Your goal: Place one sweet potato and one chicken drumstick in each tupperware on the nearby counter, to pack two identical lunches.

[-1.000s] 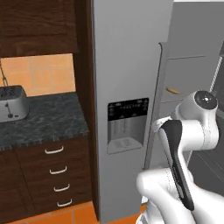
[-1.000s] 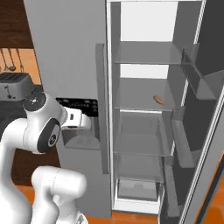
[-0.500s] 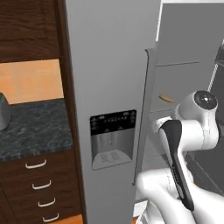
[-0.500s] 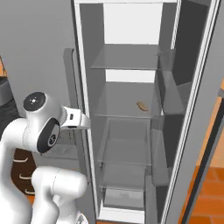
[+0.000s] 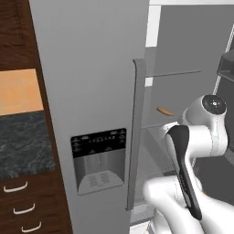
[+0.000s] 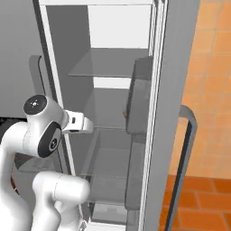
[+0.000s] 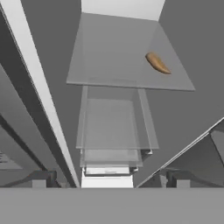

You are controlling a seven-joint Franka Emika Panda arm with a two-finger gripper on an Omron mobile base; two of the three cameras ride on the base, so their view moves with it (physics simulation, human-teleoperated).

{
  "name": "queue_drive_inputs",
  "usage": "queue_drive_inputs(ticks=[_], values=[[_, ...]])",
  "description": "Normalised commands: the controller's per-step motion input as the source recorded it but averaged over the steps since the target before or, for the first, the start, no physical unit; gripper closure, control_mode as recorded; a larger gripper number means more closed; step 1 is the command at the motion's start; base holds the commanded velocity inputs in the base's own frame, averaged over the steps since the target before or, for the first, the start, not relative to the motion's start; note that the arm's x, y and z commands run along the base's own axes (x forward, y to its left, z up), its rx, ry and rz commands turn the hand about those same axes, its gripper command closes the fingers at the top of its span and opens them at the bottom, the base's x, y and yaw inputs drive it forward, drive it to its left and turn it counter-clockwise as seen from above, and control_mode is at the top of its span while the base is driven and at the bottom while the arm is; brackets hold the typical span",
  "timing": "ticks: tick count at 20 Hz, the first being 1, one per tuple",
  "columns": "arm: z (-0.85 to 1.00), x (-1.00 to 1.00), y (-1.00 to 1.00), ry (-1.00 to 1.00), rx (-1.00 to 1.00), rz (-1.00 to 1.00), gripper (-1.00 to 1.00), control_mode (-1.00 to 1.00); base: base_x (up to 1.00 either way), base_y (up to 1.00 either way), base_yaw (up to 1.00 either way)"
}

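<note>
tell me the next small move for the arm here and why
Probably reach forward and up into the open fridge toward the sweet potato, centring it between the open gripper. In the hand view it lies alone on a glass shelf, off toward the upper right and well ahead of the fingertips, with nothing held yet. The left base view shows it inside too.

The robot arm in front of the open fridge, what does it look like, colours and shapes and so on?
The glossy white arm is built of rounded, tube-like segments. A dark grey round cap closes one joint, and a black curved band runs along a link. The gripper ends in two small dark grey finger tips. No cables are visible.
</note>
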Motion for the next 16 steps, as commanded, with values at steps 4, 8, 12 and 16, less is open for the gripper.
queue_drive_inputs(ticks=[4, 8, 12, 16], values=[[0.00, 0.00, 0.00, 0.00, 0.00, 0.00, -1.00, 1.00, 0.52, -0.44, 0.00], [0.00, 0.00, 0.00, 0.00, 0.00, 0.00, -1.00, 1.00, 0.85, -0.06, 0.00], [0.00, 0.99, -0.14, 0.05, 0.00, 0.00, -1.00, -1.00, 0.00, 0.00, 0.00], [-0.02, 0.97, -0.15, 0.12, -0.02, 0.00, -1.00, -1.00, 0.00, 0.00, 0.00]])
